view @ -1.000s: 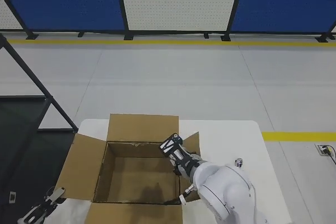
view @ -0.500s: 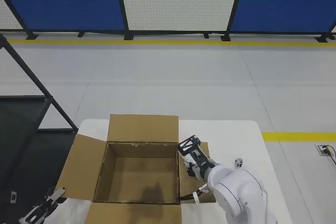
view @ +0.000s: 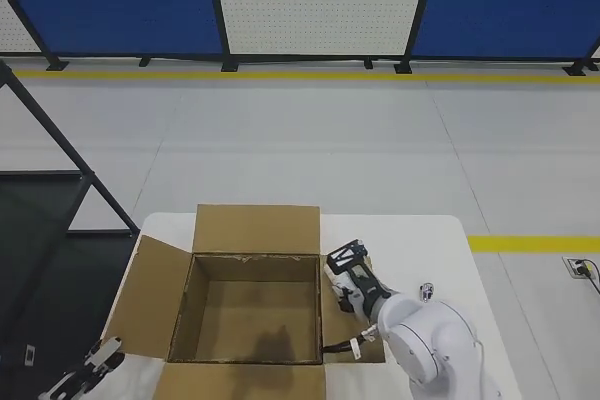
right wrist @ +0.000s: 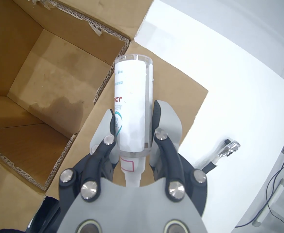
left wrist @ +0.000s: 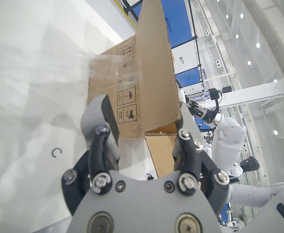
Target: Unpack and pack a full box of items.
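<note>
Right gripper (right wrist: pixel 134 110) is clamped across the lower body of a white tube (right wrist: pixel 129 90) with a clear cap. It holds the tube over the box's (view: pixel 255 228) right flap (right wrist: pixel 171 90), at 3 o'clock of the opening and just outside the torn corrugated rim. Whether the cap touches the flap cannot be told. The grip sits near the nozzle end, so most of the tube overhangs the pads. My worry is that a bump of the cap on the rim or flap would lever the tube round in the jaws or pull it loose. If it were let go where it is, it would likely roll on the sloping flap, either into the box or out onto the table (view: pixel 420 240). A small silvery item (view: pixel 427 291) lies on the table at 3 o'clock of the gripper, near enough that a wide swing could knock it toward the table's edge. White tabletop from 12 to 2 o'clock of the flap gives the best room for setting down, and the box floor shows only brown cardboard. Left gripper (left wrist: pixel 144 109) has its fingers apart and holds nothing. It waits at 8 o'clock of the box, with the raised left flap (left wrist: pixel 154 61) close in front of it. Contact cannot be told, but a careless move there could push the flap and shift the whole box.
</note>
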Available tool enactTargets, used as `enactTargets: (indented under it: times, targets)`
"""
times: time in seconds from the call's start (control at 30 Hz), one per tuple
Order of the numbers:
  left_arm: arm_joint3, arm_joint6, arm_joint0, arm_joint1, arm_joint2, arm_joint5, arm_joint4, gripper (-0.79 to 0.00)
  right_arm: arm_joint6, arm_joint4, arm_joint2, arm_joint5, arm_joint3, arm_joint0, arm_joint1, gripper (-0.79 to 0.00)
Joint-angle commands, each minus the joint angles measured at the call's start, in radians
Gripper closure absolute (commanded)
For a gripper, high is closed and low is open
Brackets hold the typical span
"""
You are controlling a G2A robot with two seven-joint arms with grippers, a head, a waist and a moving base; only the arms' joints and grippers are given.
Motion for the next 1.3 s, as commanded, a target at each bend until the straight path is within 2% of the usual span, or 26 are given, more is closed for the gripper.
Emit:
enactTargets:
  times: [0.0,0.13,0.23,0.47,0.57,1.03,1.1,1.27]
  targets:
    - [-0.002,0.003,0.001,0.000,-0.004,0.001,-0.004,-0.785,-0.004,-0.003,-0.021,-0.011,-0.029,0.006,0.000,0.000]
    - [-0.005,0.009,0.004,0.000,-0.013,0.003,-0.026,-0.785,0.008,-0.011,-0.101,-0.044,-0.048,0.062,-0.005,0.000]
    - [-0.004,0.016,0.007,-0.001,-0.024,0.005,-0.054,-0.785,0.026,-0.005,-0.192,-0.065,-0.003,0.144,-0.018,0.000]
    - [0.017,0.016,0.017,-0.002,-0.064,0.018,-0.138,-0.785,0.013,0.056,-0.400,-0.051,0.297,0.396,-0.076,0.000]
    - [0.020,0.018,0.026,-0.004,-0.078,0.031,-0.187,-0.785,-0.005,0.063,-0.473,0.016,0.472,0.489,-0.111,0.000]
    - [0.020,0.018,0.026,-0.004,-0.078,0.031,-0.187,-0.785,-0.013,0.080,-0.480,0.014,0.493,0.492,-0.115,0.000]
    - [0.020,0.018,0.026,-0.004,-0.078,0.031,-0.187,-0.785,-0.032,0.085,-0.496,-0.012,0.541,0.479,-0.118,0.000]
    - [0.020,0.018,0.026,-0.004,-0.078,0.031,-0.187,-0.785,-0.081,0.142,-0.529,-0.046,0.724,0.522,-0.144,0.000]
